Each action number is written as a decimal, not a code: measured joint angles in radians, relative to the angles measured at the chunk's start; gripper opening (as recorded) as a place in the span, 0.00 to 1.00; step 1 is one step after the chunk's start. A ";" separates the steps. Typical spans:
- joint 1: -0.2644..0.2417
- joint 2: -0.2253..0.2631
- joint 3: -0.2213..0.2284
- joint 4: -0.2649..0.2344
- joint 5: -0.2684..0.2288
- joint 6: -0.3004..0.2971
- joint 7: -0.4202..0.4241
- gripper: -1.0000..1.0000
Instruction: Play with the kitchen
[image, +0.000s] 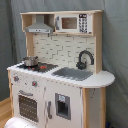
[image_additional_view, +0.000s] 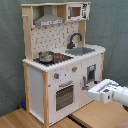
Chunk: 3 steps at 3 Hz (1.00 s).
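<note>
Kitchen (image: 60, 70) fills the room's middle, a tall white and light-wood toy unit standing on a wooden tabletop (image_additional_view: 30, 119) before a grey curtain (image: 117, 45); in both exterior views it stands upright and whole. Across its top runs a shelf with a grey hood (image: 39, 26) toward the first exterior view's left and a white microwave (image: 72, 22) beside it, the microwave's door shut; below them a tiled back panel (image: 57, 50) rises from the countertop (image: 102, 79). Set into the countertop, a grey sink (image: 72, 73) lies toward the rounded end, with the black faucet (image: 84, 59) arching over its back edge; the dark hob takes the other end, and a small metal pot (image: 30, 61) sits on it near the back corner. Under the hob two knobs (image: 35, 83) show on the front panel, and beneath them the windowed oven door (image: 28, 106) is closed; next to it a cupboard door with a dark square panel (image: 63, 106) is closed too.

In the second exterior view the robot's white gripper (image_additional_view: 104, 90) reaches in from the second exterior view's right edge, level with the cupboard front and just beside it; whether it touches the door I cannot tell; nor can I tell how far its fingers are parted or whether they have hold of anything.
</note>
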 joint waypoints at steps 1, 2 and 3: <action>-0.090 0.000 -0.001 0.043 -0.002 0.046 0.001 1.00; -0.174 0.000 -0.001 0.066 -0.002 0.105 0.000 1.00; -0.262 0.000 0.000 0.065 -0.003 0.155 0.000 1.00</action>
